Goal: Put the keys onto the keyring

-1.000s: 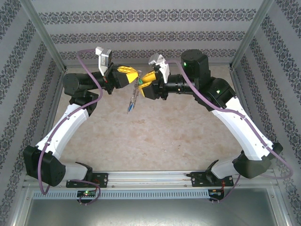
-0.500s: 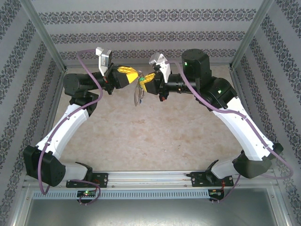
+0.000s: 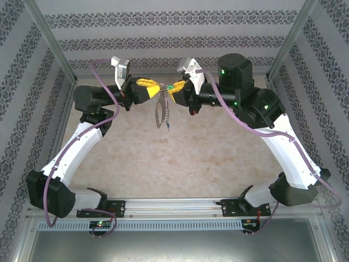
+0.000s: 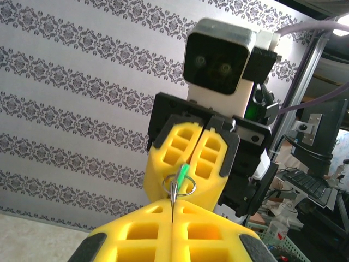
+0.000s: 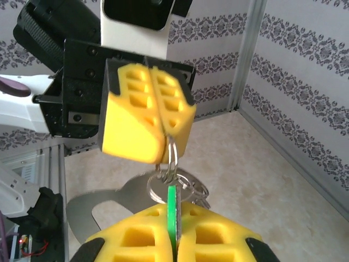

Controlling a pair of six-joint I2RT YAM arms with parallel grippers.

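Observation:
Both grippers meet tip to tip high above the table. My left gripper is shut on a thin metal ring at the top of the keyring, whose large grey loop hangs below with small rings and a blue tag. My right gripper is shut on the keys: a green tag edge-on with a silver blade against it. In the left wrist view the green tag pokes through a small ring in front of the right gripper's yellow fingers.
Beige marbled table lies far below the grippers. Patterned walls close the back and sides, with metal corner posts. The right arm's purple cable loops beside its forearm.
My right gripper has closed on the green-tagged key and shifted slightly up and back. The hanging grey loop swung from a tilt to nearly straight down. My left gripper stayed shut.

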